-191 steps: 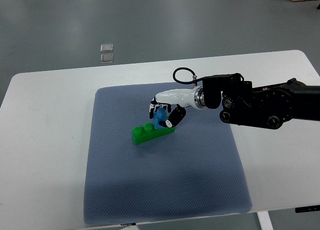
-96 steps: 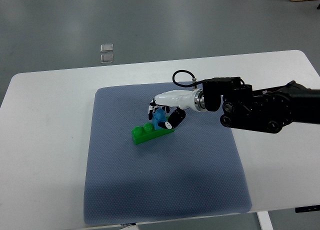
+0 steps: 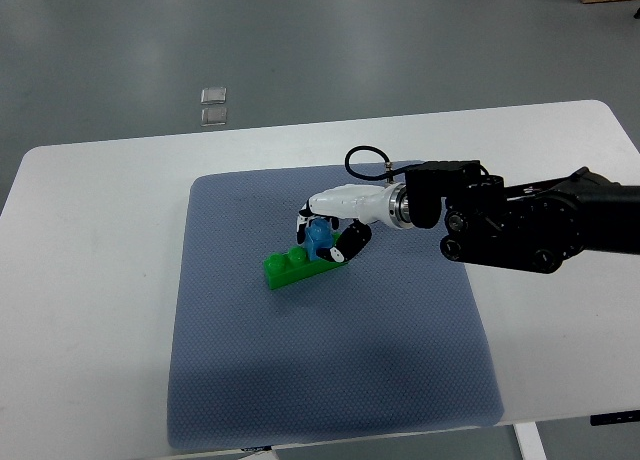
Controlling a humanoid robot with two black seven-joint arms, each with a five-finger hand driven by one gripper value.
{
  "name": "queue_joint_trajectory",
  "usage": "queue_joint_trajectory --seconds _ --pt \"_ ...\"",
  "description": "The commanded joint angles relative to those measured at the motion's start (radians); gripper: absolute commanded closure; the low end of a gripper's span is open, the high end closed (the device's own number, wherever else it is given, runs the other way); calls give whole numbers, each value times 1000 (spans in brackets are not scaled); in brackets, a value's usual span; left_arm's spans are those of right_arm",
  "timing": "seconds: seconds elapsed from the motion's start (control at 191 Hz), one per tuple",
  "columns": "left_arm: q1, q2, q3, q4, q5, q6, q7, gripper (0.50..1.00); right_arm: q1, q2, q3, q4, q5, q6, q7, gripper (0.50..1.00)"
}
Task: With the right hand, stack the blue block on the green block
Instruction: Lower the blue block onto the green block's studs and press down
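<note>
A grey floor (image 3: 300,40) with a smooth, dull finish fills the top of the view, with two small pale square plates (image 3: 213,105) set in it; a white table (image 3: 90,280) with rounded corners spans the width below; on it lies a blue-grey mat (image 3: 330,370), rectangular, with a fine dotted weave. The right arm (image 3: 530,225), black and bulky, reaches in from the right edge, with a thin black cable looped above its wrist; it ends in the right hand (image 3: 335,220), glossy white with black joints. Its fingers (image 3: 352,242) are curled around the blue block (image 3: 319,238), pinching it from both sides. The blue block sits on the right half of the green block (image 3: 300,268), touching it; the green block is a long studded plastic brick, lying at a slant on the mat near its middle, two round studs bare at its left end.
</note>
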Motion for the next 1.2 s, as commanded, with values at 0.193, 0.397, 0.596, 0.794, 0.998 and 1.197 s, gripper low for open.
queue_joint_trajectory --seconds 0.193,0.397,0.596,0.794,0.998,1.197 --pt "0 0 0 -2 0 0 0 500 -28 11 2 -15 -14 -35 8 912" --pt "0 0 0 0 0 0 0 500 -54 11 2 -23 -29 -58 19 912" --pt "0 0 0 0 0 0 0 500 -68 10 5 -26 -31 -72 33 914" --pt "0 0 0 -2 0 0 0 500 -80 10 5 -29 -32 -97 47 916" --pt "0 0 0 -2 0 0 0 500 -98 7 5 -43 -65 -115 66 918" --pt "0 0 0 -2 0 0 0 500 -114 2 6 -43 -71 -134 85 918"
